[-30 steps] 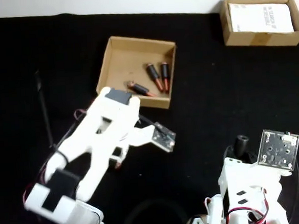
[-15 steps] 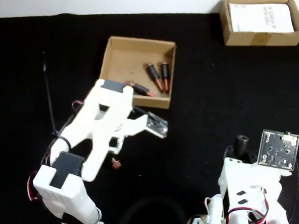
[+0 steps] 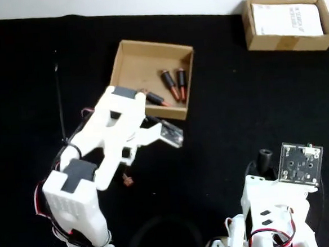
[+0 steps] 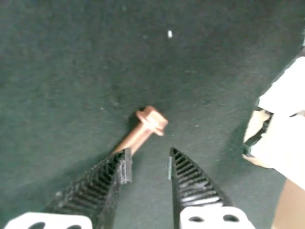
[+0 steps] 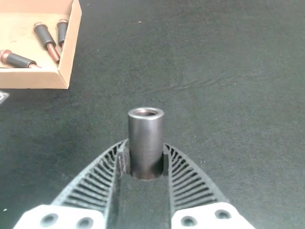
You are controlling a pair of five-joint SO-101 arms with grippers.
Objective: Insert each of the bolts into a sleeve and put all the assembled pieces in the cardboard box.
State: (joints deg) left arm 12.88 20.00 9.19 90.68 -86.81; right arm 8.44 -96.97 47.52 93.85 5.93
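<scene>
Black tabletop (image 3: 253, 94) throughout, with the cardboard box (image 3: 127, 61) at the far middle and three assembled pieces (image 3: 172, 84) already lying inside. Farther right, near the back edge, a second box (image 3: 290, 41) with a printed sheet in it. Nearer, left arm (image 3: 112, 135) slanting over the tabletop, left fingers (image 4: 102, 183) spread and hanging just above a loose copper bolt (image 4: 143, 130), shank running under one tip, not yet gripped. Right fingers (image 5: 102, 179) pinching a sleeve (image 5: 146, 140), open bore showing at its free end, well apart from the bolt. Looks like the pick-up of a fourth bolt, with insertion and boxing yet to do. Calls next for settling lower so both tips straddle the shank, closing, then carrying the bolt across and lining it up with the bore; risks rolling the bolt away if one tip nudges it first.
</scene>
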